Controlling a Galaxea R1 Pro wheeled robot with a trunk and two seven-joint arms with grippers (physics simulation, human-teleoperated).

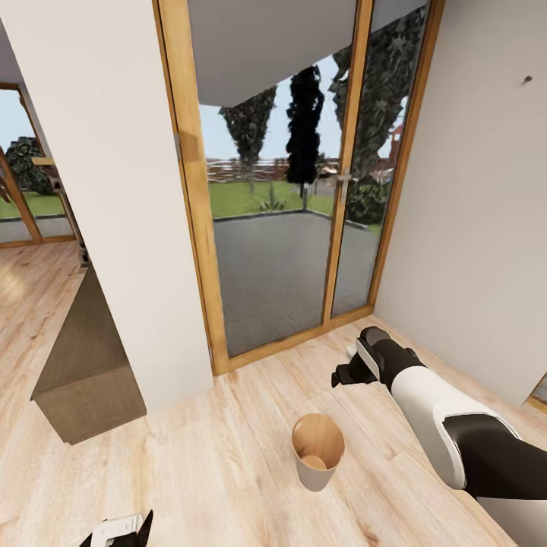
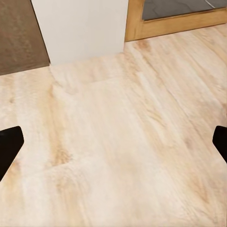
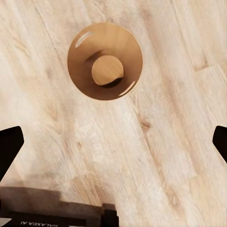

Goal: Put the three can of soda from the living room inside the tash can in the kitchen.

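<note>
Wood-lined tash can (image 3: 104, 61) beyond spread right gripper (image 3: 113, 142) fingers, apart.

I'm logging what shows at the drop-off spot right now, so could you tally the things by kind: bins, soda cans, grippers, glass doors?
Trash cans: 1, the tash can on the wood floor, no can visible inside it
Soda cans: 0 visible
Grippers: 2, the left gripper and the right gripper
Glass doors: 1 wood-framed set, the glass doors
Total: 4

Right gripper (image 1: 343, 375) extended, fingers (image 3: 9, 146) spread; left gripper (image 1: 121, 532) low.
</note>
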